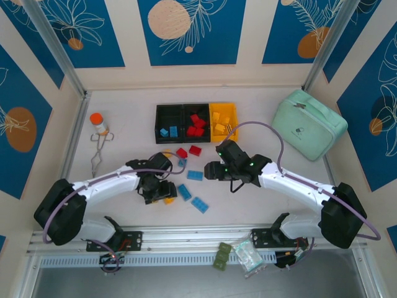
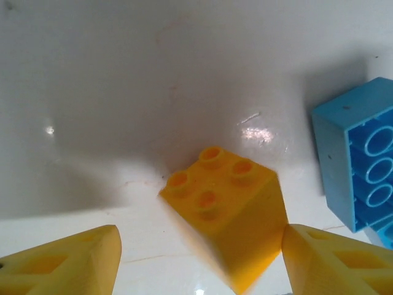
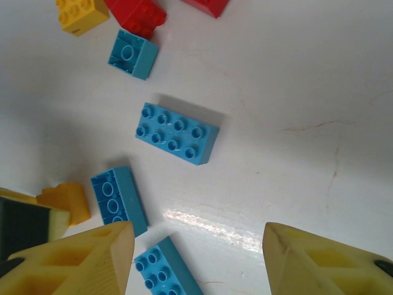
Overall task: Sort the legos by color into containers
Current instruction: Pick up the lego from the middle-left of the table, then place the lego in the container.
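Blue legos (image 1: 169, 131) sat in the left black bin (image 1: 167, 115); red ones (image 1: 197, 126) in the middle black bin (image 1: 188, 112); yellow ones (image 1: 220, 128) in the yellow bin (image 1: 224, 112); the left hand (image 2: 201, 236) stood open astride a yellow brick (image 2: 224, 215); the right hand (image 3: 199, 233) gaped over loose blue bricks (image 3: 177, 133) on the bench (image 3: 295, 92).

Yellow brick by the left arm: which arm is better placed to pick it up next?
Left. The left gripper is open with the yellow brick between its fingers. The right gripper hangs open above a blue oblong brick instead.
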You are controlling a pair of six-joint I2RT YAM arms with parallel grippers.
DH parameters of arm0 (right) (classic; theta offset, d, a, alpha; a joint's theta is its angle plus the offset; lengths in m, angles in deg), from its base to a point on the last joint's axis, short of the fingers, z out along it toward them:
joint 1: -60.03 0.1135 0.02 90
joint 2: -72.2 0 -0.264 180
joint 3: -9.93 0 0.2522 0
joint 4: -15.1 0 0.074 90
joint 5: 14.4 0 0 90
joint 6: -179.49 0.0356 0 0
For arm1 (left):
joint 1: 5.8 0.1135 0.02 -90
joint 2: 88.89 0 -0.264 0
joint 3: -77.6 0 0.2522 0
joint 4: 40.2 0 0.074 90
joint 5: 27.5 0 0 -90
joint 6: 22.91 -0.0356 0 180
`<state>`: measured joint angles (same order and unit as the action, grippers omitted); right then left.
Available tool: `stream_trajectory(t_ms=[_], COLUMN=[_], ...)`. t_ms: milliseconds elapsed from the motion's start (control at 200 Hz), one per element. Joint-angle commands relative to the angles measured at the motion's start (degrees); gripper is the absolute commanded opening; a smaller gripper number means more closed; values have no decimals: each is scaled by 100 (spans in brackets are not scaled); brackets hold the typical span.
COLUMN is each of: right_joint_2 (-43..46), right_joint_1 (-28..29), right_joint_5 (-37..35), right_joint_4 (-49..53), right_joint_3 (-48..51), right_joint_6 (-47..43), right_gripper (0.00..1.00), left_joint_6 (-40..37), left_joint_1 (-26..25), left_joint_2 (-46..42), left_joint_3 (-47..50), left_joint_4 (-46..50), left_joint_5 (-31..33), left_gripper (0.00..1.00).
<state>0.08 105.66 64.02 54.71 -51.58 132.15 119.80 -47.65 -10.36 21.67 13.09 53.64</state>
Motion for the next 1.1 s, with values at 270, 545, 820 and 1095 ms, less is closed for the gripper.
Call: stream_trajectory(t_ms=[270,545,820,1095], right_joint_2=[-72,-41,452,1165], right_joint_1=[131,188,202,-19], right_joint_5=[-81,-14,241,137], right_joint_4=[-63,-54,-238,100], right_joint_3=[-79,-50,218,528], right_joint_6=[166,200,156,322], right_gripper=[57,56,57,57], left_joint_6=[-148,-356,-868,-1295], left_joint_1=[-53,-57,-28,-23], left_joint_2=[610,440,401,1203], left_joint_3=[-329,-439,-1226,-2528], left_joint_4=[10,96,283,143], left_joint_5=[151,443,977,929], left_gripper=[53,28,24,23])
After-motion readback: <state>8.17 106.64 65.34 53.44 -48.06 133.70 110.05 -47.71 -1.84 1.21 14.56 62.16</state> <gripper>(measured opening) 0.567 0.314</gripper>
